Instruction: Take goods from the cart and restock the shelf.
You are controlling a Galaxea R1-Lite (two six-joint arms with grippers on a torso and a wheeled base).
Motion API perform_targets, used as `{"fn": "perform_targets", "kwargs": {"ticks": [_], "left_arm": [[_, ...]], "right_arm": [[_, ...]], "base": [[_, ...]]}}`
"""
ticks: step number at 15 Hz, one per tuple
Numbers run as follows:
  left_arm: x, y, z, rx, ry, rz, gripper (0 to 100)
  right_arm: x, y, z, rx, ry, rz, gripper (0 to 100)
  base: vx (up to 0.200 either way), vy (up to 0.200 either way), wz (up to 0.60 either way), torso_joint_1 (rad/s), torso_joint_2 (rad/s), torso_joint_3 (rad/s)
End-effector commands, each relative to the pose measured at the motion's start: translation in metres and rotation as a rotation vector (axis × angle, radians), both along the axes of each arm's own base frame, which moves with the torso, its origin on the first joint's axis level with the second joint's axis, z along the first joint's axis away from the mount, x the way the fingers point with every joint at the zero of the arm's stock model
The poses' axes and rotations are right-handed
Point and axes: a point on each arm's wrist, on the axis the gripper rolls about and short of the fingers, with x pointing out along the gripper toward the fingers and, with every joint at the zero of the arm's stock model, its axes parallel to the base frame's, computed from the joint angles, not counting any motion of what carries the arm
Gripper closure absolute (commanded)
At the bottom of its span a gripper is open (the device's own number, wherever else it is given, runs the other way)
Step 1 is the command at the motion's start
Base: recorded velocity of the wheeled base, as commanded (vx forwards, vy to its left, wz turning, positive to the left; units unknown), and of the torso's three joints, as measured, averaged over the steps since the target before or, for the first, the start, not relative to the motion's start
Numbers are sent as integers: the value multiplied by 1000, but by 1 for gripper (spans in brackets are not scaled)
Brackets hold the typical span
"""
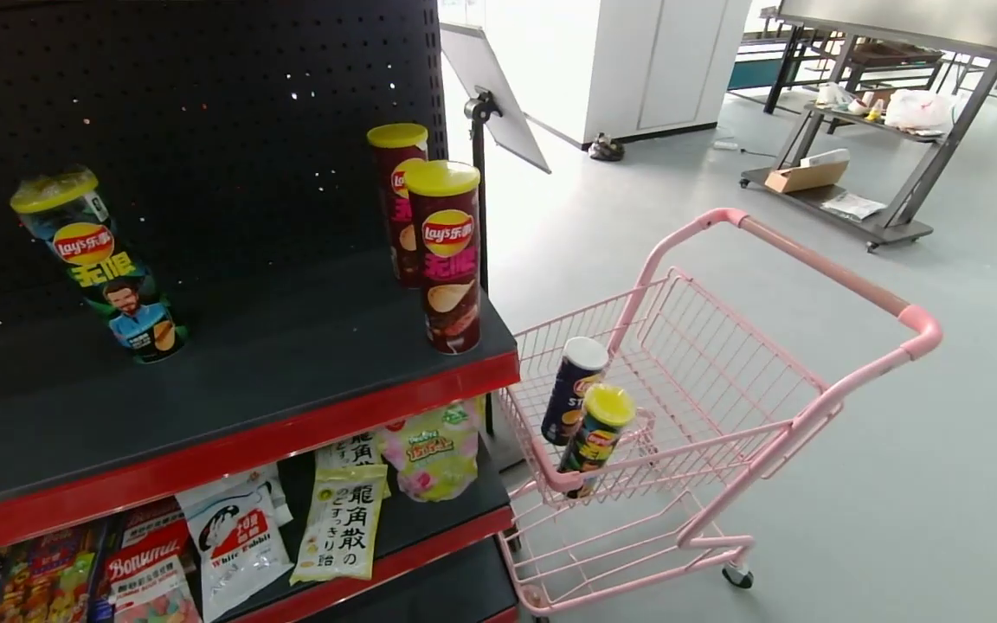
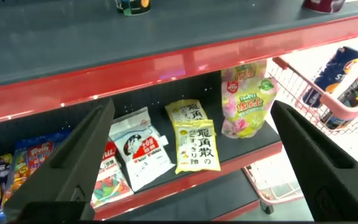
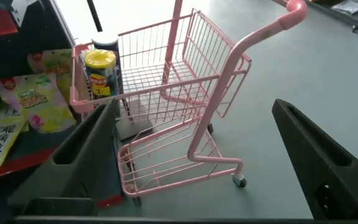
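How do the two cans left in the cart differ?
The white-lid can has a dark blue body; the yellow-lid can is black with yellow print. The yellow-lid can sits nearer the robot, partly in front of the white-lid can. Both are tall tubes leaning in the cart's shelf-side corner.

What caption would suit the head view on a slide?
Three cans on the top shelf, two more in the pink cart beside it.

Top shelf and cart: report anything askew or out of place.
The green can on the top shelf looks tilted, while the two maroon cans stand upright; camera angle may exaggerate it. In the pink cart, the two chip cans lean against the basket corner rather than standing. Nothing looks spilled or damaged.
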Motion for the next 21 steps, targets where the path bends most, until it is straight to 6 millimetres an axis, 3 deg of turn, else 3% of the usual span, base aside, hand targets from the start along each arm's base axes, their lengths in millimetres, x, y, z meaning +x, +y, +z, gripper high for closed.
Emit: {"fn": "perform_targets", "kwargs": {"ticks": [1, 17, 21], "left_arm": [[0, 0, 0, 0, 1, 0, 0], [0, 0, 0, 0, 1, 1, 0], [0, 0, 0, 0, 1, 0, 0]], "right_arm": [[0, 0, 0, 0, -1, 1, 0], [0, 0, 0, 1, -1, 4, 0], [0, 0, 0, -19, 1, 8, 0]], "base": [[0, 0, 0, -139, 339, 203], [0, 0, 0, -157, 451, 297], [0, 0, 0, -32, 126, 91]]}}
